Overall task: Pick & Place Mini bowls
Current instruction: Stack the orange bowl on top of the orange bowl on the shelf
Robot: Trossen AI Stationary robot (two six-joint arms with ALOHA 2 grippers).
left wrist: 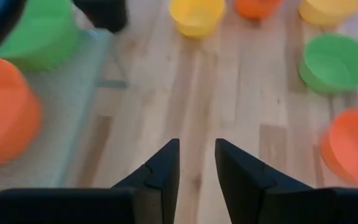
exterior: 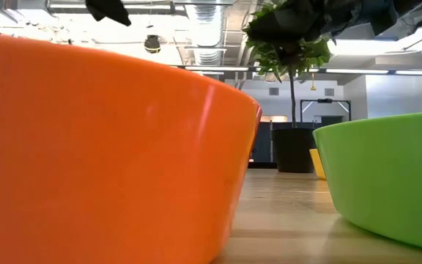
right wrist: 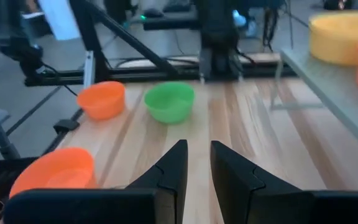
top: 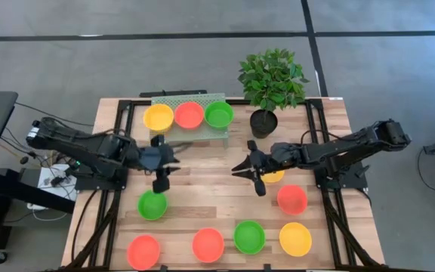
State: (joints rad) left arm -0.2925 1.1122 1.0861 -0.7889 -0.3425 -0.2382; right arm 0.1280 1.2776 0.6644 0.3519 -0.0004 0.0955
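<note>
Three mini bowls, yellow (top: 158, 117), red (top: 189, 115) and green (top: 219, 114), sit on the pale green rack (top: 191, 134) at the table's far side. A green bowl (top: 152, 205), a yellow one (top: 274, 177) and a red one (top: 291, 199) stand mid-table. Several more line the near edge. My left gripper (top: 168, 160) (left wrist: 197, 152) hovers just near of the rack, open by a narrow gap and empty. My right gripper (top: 244, 168) (right wrist: 199, 152) hovers at the table's middle, beside the yellow bowl, also narrowly open and empty.
A black plant pot (top: 263, 121) with a leafy plant stands at the far right of the rack. In the low view an orange bowl (exterior: 86, 147) and a green bowl (exterior: 387, 183) fill the foreground. Bare wood lies between the two grippers.
</note>
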